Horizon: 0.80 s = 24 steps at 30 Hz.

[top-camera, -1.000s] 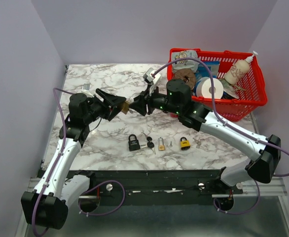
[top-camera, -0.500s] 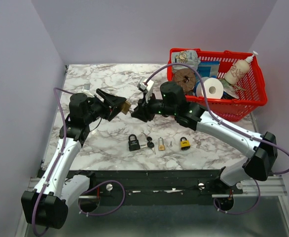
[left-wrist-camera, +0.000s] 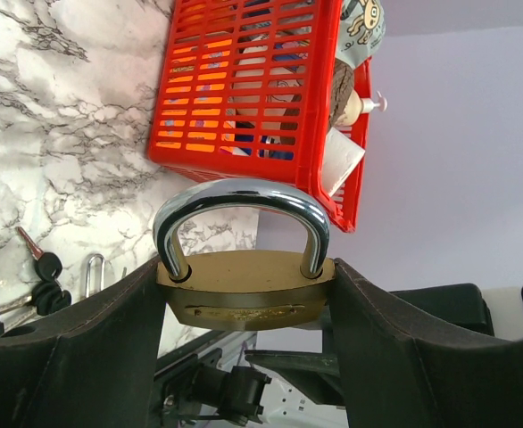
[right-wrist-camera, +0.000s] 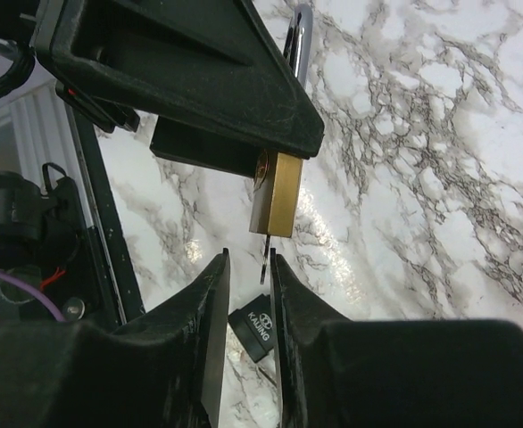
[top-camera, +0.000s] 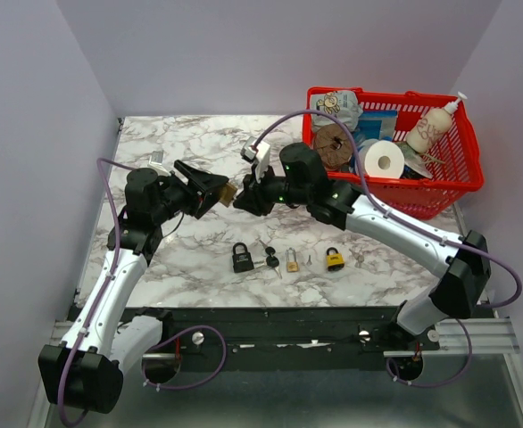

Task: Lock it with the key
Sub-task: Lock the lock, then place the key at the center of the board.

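My left gripper (top-camera: 215, 190) is shut on a brass padlock (top-camera: 228, 193) and holds it above the table, its steel shackle closed. In the left wrist view the padlock (left-wrist-camera: 244, 290) sits clamped between both fingers. My right gripper (top-camera: 241, 198) is right beside the padlock's underside. In the right wrist view the padlock (right-wrist-camera: 278, 192) hangs from the left gripper's finger (right-wrist-camera: 199, 80), and a thin key (right-wrist-camera: 265, 259) sticks out of its bottom. My right gripper (right-wrist-camera: 248, 256) is open, its fingertips on either side of the key, which lies close to the right fingertip.
On the marble table near the front lie a black padlock (top-camera: 243, 259), loose keys (top-camera: 269, 259), a small brass padlock (top-camera: 292, 260) and a yellow padlock (top-camera: 335, 259). A red basket (top-camera: 462, 183) full of items stands at the back right.
My right arm has lowered its gripper beside the padlock's underside. The left arm and padlock have not moved.
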Each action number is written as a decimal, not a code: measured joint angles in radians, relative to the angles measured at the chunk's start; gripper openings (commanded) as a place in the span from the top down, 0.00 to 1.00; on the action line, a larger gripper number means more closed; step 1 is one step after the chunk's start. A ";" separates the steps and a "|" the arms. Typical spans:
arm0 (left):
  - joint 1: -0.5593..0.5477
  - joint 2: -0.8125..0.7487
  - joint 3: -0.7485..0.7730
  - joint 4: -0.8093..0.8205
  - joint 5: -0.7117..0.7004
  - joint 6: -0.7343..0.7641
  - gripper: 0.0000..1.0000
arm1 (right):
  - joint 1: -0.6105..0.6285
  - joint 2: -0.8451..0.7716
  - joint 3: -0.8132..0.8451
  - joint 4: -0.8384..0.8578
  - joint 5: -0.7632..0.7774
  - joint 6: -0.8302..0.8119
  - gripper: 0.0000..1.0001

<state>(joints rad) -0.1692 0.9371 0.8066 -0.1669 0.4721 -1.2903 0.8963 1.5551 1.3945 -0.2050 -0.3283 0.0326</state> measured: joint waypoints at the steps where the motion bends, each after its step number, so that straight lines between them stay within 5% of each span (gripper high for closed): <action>1: 0.000 0.000 0.000 0.000 0.000 0.000 1.00 | 0.000 0.003 0.005 -0.002 0.000 0.000 0.73; 10: 0.000 0.000 -0.001 0.000 0.000 0.008 1.00 | 0.000 0.036 0.025 -0.022 0.000 0.002 0.85; 14: 0.000 0.000 -0.001 -0.001 0.000 0.014 1.00 | 0.000 0.046 0.028 -0.029 0.002 0.002 0.99; 24: 0.016 -0.007 -0.001 -0.020 -0.002 0.023 1.00 | -0.003 0.049 0.035 -0.042 0.014 0.027 0.99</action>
<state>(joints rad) -0.1535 0.9302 0.8055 -0.1867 0.4706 -1.2678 0.8928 1.6043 1.4292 -0.2470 -0.3145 0.0597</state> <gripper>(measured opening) 0.738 0.015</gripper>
